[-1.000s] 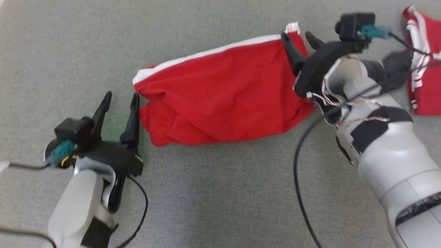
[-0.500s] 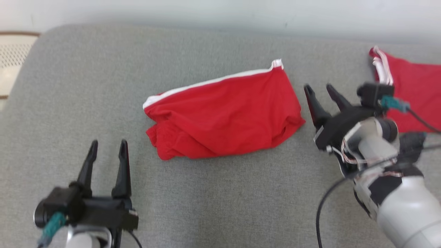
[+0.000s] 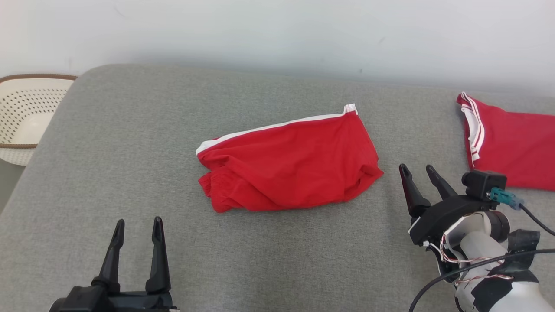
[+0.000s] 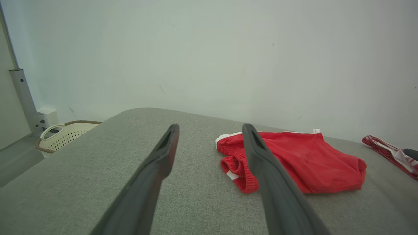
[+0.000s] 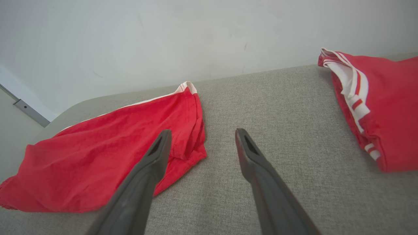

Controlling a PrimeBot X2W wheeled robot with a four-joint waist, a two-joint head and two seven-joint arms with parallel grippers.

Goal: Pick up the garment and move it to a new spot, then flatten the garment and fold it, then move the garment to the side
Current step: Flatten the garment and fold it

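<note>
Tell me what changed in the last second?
Both arms drew back toward the robot: the right gripper, which was at the right edge of the red garment, and the left gripper, which was beside its left edge, now stand clear of it, open. The head camera lifted too, shifting the whole picture. The garment still lies folded on the grey surface; the second red piece at right is unmoved.

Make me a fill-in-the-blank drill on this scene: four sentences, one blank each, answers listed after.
1. The folded garment on the grey cushion is ____ with a white stripe.
2. The left gripper and right gripper both stand ____, holding nothing.
3. In the head view, the perforated basket sits beyond the cushion's ____ end.
4. The second garment lies on the robot's ____ side.
Missing words: red; open; left; right.
</note>
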